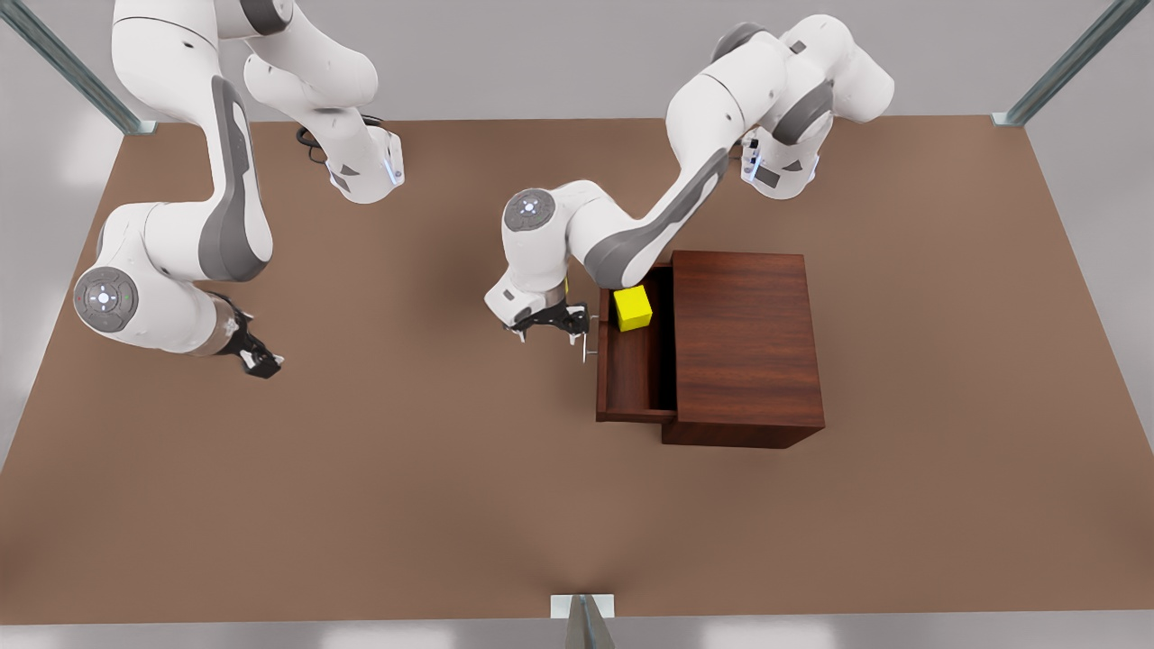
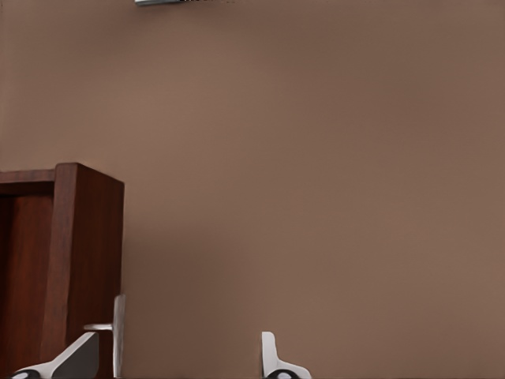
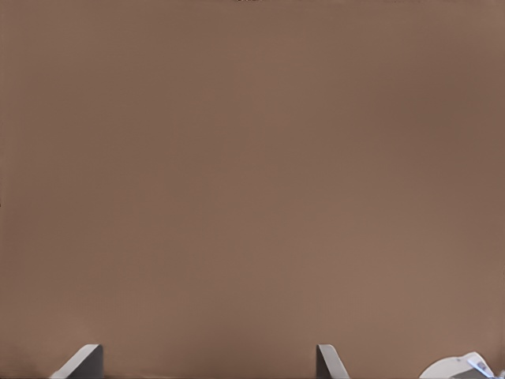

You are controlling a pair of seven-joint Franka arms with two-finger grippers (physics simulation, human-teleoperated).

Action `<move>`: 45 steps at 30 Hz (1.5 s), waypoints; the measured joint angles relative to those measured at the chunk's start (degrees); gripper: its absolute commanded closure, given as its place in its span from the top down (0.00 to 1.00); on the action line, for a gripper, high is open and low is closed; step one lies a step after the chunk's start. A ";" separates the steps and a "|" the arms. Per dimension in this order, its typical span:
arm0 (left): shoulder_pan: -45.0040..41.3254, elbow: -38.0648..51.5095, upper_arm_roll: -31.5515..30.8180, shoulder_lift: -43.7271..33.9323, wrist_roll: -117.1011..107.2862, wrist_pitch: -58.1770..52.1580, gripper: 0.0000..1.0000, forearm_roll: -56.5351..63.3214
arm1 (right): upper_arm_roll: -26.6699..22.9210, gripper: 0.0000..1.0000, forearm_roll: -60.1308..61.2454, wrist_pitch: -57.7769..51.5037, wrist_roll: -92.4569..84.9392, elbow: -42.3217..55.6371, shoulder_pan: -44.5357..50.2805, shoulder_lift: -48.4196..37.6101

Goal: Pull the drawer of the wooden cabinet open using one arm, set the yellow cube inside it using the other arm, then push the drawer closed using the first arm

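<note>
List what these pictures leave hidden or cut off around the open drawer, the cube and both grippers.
- Drawer: its inner part is hidden under the cabinet top, front view.
- Yellow cube: its underside is out of sight, so how it rests is unclear.
- Handle: cut by the picture's edge, left wrist view.
- Left gripper: open beside the handle; contact unclear.
- Right gripper: open over the table; arm waits; fingers cut by the edge.

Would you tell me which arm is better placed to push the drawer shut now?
The left: its gripper sits open beside the drawer handle, cube already inside. The right gripper waits far off.
</note>
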 measured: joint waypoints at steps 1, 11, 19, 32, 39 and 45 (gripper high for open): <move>-0.18 -0.04 0.10 0.84 -2.53 1.10 1.00 0.36 | -0.01 1.00 -0.09 0.07 -2.25 0.01 0.01 0.01; -2.84 -4.85 0.12 3.91 -20.21 7.24 1.00 6.38 | 0.00 1.00 -0.42 0.39 -19.01 0.03 0.01 0.03; -1.76 -13.64 0.29 -0.28 -25.17 8.86 1.00 7.09 | -0.01 1.00 -0.51 0.11 -26.99 0.55 0.03 0.10; 3.75 -26.55 0.12 -8.09 -26.06 11.33 1.00 6.60 | -0.01 1.00 -0.56 -0.11 -34.18 0.71 0.03 0.12; 5.91 -33.04 -0.04 -12.18 -24.92 13.91 1.00 6.43 | 0.00 1.00 -0.55 -0.39 -36.36 0.80 0.03 0.12; 6.72 -36.71 -0.15 -14.51 -23.34 15.08 1.00 5.58 | -0.01 1.00 -0.55 -0.71 -37.65 1.08 0.03 0.17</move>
